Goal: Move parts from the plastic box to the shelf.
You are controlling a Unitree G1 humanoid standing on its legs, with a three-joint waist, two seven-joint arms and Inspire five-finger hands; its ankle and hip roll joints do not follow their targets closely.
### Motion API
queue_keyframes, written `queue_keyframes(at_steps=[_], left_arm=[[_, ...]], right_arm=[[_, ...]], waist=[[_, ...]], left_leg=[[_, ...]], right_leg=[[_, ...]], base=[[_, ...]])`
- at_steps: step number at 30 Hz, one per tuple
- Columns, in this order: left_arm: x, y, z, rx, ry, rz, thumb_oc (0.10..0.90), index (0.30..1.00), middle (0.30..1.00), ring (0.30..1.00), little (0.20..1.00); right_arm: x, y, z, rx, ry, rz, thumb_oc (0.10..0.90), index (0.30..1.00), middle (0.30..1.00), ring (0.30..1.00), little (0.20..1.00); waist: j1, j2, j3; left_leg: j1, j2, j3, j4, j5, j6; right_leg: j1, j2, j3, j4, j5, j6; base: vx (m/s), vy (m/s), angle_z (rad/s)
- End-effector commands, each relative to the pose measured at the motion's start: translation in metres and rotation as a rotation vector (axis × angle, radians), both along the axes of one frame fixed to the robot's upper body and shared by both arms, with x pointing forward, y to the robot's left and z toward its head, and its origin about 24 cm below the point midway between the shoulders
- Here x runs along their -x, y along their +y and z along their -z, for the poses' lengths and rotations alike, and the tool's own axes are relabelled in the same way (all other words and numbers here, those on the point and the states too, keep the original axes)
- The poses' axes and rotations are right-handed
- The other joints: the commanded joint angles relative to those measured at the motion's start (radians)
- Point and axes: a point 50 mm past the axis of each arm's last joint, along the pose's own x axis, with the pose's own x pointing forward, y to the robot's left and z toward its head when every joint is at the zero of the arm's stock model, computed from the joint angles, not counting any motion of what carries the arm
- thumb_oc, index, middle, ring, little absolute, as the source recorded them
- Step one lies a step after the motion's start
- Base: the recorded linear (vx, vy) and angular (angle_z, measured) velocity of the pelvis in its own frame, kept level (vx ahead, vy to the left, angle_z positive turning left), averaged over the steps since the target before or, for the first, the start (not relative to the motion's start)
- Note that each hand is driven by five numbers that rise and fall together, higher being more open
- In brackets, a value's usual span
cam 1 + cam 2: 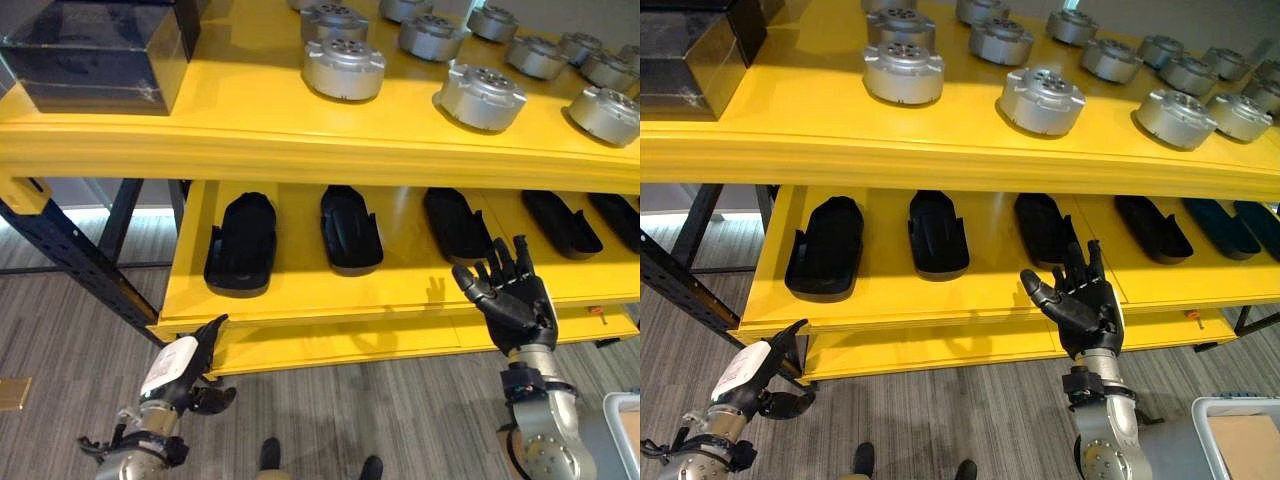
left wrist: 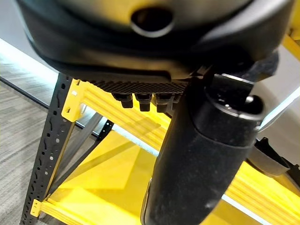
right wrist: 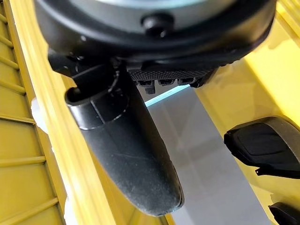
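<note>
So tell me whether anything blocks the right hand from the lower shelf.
Nothing visible does. The right hand is open, fingers spread, raised at the lower shelf's front edge. The black parts lie further back in a row, with bare yellow surface between them and the edge.

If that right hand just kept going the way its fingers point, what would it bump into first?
Probably a black part on the lower shelf, just beyond the right hand; its open fingers point up and toward it, though depth is hard to judge.

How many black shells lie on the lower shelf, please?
6, in a row left to right; the last is cut by the view's edge, so more may lie beyond.
</note>
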Motion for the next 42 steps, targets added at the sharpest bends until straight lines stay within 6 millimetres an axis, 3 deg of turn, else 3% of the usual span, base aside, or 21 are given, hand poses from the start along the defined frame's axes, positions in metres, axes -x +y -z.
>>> queue_keyframes(at_steps=[1,17,24,31,42], left_arm=[[-0.034,0.012,-0.05,-0.169,-0.23,0.063,0.9,1.0,1.0,1.0,1.0],[-0.058,0.01,-0.088,-0.501,-0.399,0.197,0.9,1.0,1.0,1.0,1.0],[-0.063,0.006,-0.08,-0.514,-0.37,0.234,0.9,1.0,1.0,1.0,1.0],[-0.065,0.001,-0.057,-0.491,-0.273,0.266,0.9,1.0,1.0,1.0,1.0],[-0.062,0.0,-0.053,-0.486,-0.254,0.279,0.9,1.0,1.0,1.0,1.0]], right_arm=[[-0.015,-0.002,-0.059,0.042,-0.307,0.018,0.9,1.0,1.0,1.0,1.0],[-0.018,0.0,-0.062,0.048,-0.327,0.009,0.9,1.0,1.0,1.0,1.0],[-0.017,-0.001,-0.06,0.048,-0.321,0.018,0.9,1.0,1.0,1.0,1.0],[-0.017,-0.001,-0.058,0.035,-0.315,0.02,0.9,1.0,1.0,1.0,1.0],[-0.016,-0.003,-0.056,0.032,-0.306,0.039,0.9,1.0,1.0,1.0,1.0]], waist=[[-0.02,-0.035,-0.007],[-0.03,-0.044,0.008],[-0.037,-0.046,0.01],[-0.042,-0.046,0.013],[-0.044,-0.044,0.014]], left_leg=[[0.072,0.048,0.006,-0.008,-0.111,0.006],[0.076,0.046,0.018,-0.008,-0.117,0.006],[0.079,0.044,0.02,-0.008,-0.12,0.008],[0.082,0.04,0.023,-0.008,-0.121,0.011],[0.086,0.04,0.023,-0.008,-0.122,0.012]], right_leg=[[0.015,-0.036,-0.007,0.018,-0.032,0.052],[0.005,-0.04,0.008,0.028,-0.032,0.058],[0.005,-0.042,0.013,0.03,-0.033,0.059],[0.004,-0.043,0.019,0.03,-0.033,0.059],[0.006,-0.041,0.02,0.031,-0.036,0.057]], base=[[0.0,0.0,0.0],[0.0,0.002,-0.01],[0.0,0.0,0.0],[0.0,0.002,-0.01],[0.0,0.0,-0.02]])
